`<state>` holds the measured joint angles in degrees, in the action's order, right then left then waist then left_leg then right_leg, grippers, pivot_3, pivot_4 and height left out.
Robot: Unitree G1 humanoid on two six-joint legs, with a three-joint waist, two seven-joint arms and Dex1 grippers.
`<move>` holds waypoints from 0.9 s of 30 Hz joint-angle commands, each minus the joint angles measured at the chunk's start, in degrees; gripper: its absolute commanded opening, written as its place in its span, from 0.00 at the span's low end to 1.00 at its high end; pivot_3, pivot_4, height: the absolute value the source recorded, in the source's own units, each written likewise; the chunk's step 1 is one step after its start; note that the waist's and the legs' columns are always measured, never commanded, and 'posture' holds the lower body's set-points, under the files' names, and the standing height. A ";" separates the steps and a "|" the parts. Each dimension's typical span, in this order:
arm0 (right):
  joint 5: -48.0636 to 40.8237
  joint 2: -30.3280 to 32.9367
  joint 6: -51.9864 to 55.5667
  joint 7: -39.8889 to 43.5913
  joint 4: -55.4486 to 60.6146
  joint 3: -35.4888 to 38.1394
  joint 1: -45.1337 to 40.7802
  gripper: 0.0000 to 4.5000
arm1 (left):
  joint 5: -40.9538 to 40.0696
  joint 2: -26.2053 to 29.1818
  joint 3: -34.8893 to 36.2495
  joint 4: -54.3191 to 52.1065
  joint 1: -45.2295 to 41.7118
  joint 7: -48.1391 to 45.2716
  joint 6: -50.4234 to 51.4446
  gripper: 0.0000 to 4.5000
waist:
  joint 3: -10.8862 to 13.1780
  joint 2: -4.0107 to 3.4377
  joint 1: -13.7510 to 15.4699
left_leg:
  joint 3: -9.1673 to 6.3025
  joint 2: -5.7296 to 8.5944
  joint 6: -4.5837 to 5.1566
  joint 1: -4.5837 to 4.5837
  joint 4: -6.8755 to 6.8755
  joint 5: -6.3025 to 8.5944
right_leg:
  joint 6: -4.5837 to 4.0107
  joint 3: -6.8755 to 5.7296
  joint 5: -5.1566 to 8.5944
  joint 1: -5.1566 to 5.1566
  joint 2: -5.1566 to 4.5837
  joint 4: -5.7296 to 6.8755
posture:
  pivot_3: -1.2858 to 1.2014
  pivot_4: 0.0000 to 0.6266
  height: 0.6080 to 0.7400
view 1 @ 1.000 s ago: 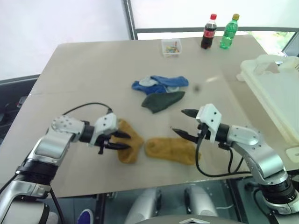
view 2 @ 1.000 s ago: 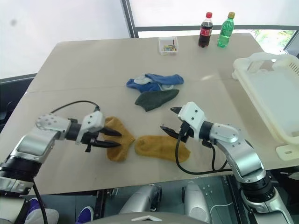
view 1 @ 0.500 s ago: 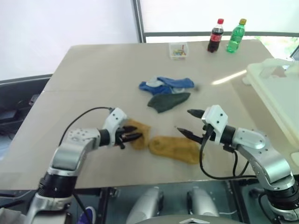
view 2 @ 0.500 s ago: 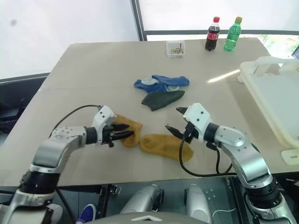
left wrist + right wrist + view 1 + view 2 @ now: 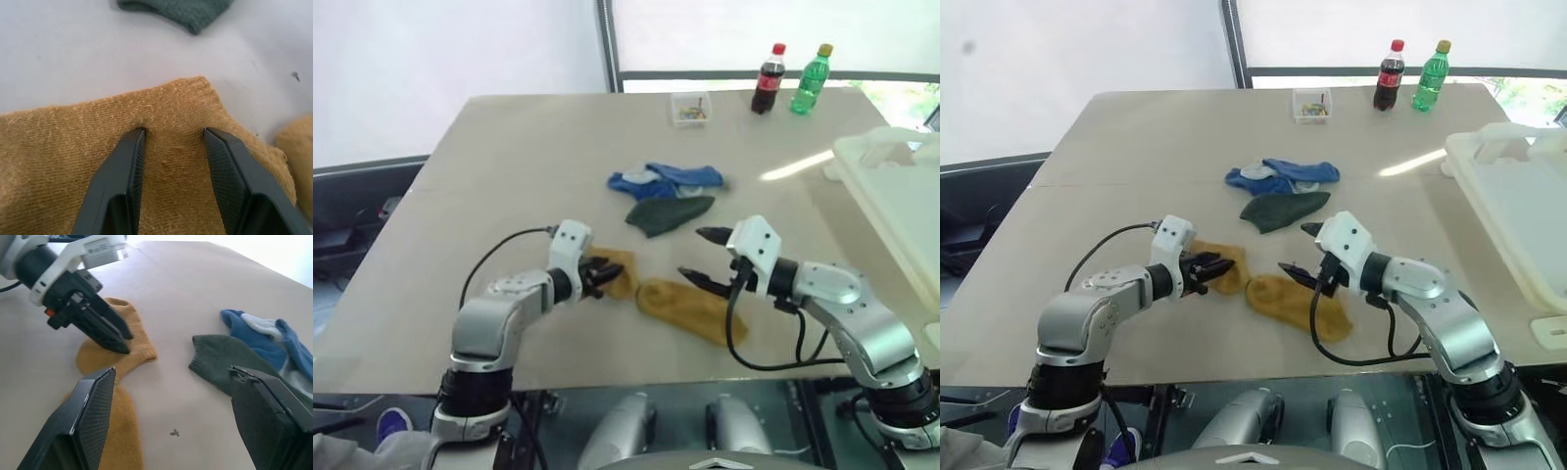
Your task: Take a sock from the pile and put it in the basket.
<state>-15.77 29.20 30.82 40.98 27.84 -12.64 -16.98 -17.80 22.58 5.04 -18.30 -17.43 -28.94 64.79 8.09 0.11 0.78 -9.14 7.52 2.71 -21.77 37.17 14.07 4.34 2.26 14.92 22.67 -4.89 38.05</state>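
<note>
**Q:** Since a second ago, what has moved?

**A:** The two yellow socks and the left arm. Its elbow has tucked in toward the robot and the left gripper (image 5: 604, 273) now points across the table (image 5: 509, 157) from nearer the front edge. It was already over a yellow sock (image 5: 619, 271) and it is over that sock now. The right gripper (image 5: 703, 258) has kept its place.

**Q:** Is the left gripper holding that sock?

**A:** Not clamped. In the left wrist view its fingers (image 5: 128, 171) stand partly apart, tips pressed down on the knit with a strip of cloth between them.

**Q:** And the right gripper?

**A:** Spread wide and holding nothing. It hangs above the table, just beside the second yellow sock (image 5: 690, 308), which lies flat near the front edge.

**Q:** Where is the pile?

**A:** Loosely scattered at mid-table. The blue sock (image 5: 668, 178) lies farthest back, the green sock (image 5: 668, 212) touches its near side, and the two yellow ones lie nearer the robot, close together.

**Q:** Where is the basket?

**A:** The basket (image 5: 891, 186) sits at the table's right edge, well apart from the socks.

**Q:** Anything else?

**A:** At the far edge stand a small clear box (image 5: 690, 108), a cola bottle (image 5: 768, 66) and a green bottle (image 5: 811, 67).
</note>
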 commanded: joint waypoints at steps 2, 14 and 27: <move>0.96 -1.45 -1.57 0.52 -1.48 -2.14 -3.41 0.84 | -1.25 -1.84 2.87 0.37 -0.62 3.55 1.03 0.45 | 0.03 0.05 -0.09 | 0.01 0.00 -0.04 -0.07 -0.02 -0.02 | -0.01 0.01 -0.01 0.08 0.00 -0.03 | 0.52 0.24 1.00; 6.67 -5.71 -3.16 0.83 -12.61 -9.18 -9.09 0.84 | -13.27 8.60 13.21 -3.36 0.84 -6.64 -0.83 0.98 | 0.18 0.28 -0.54 | 0.07 0.00 -0.27 -0.42 -0.22 -0.15 | -0.05 0.10 -0.02 0.58 0.00 -0.05 | 0.52 0.24 1.00; 11.04 -16.46 -3.66 -0.59 -27.79 -12.40 -16.93 0.84 | -8.10 16.83 12.97 8.22 8.71 -8.40 -14.35 0.98 | 0.20 0.33 -1.65 | 0.17 0.00 -0.28 -0.76 -0.51 -0.17 | -0.07 0.22 -0.03 1.06 0.00 -0.12 | 0.52 0.24 1.00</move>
<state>-5.10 13.30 28.34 40.57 -0.07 -24.59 -33.01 -26.06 38.73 17.34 -9.33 -9.17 -37.54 51.51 8.29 0.44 -0.87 -8.97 7.52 2.43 -22.56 36.66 13.90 4.27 2.48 14.89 23.76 -4.90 37.92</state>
